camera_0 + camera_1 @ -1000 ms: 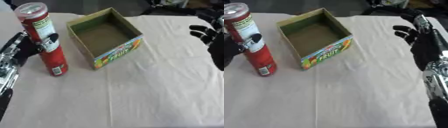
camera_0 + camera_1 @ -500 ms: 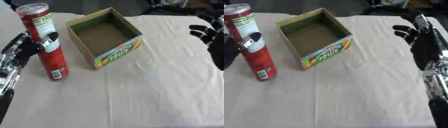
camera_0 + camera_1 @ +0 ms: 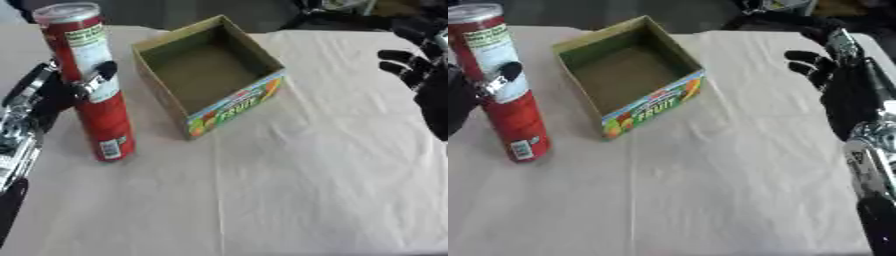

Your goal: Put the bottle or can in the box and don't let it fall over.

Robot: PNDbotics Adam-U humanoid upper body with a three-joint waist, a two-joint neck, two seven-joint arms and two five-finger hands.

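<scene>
can [image 3: 92, 80] standing on cloth beside box [image 3: 210, 75], left hand [image 3: 52, 87] gripping it, right hand [image 3: 833, 75] open

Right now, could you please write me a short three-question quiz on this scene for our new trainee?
1. True or false: the red can already stands inside the box.
2. Which hand holds the can? A) the left hand B) the right hand C) neither
3. Fill in: the box is open at the top and holds ____.

Key:
1. False. The can is upright on the cloth, left of the box.
2. A. The left hand's fingers curl round the can; the right hand hovers open at the far right, holding nothing.
3. Nothing.
</scene>
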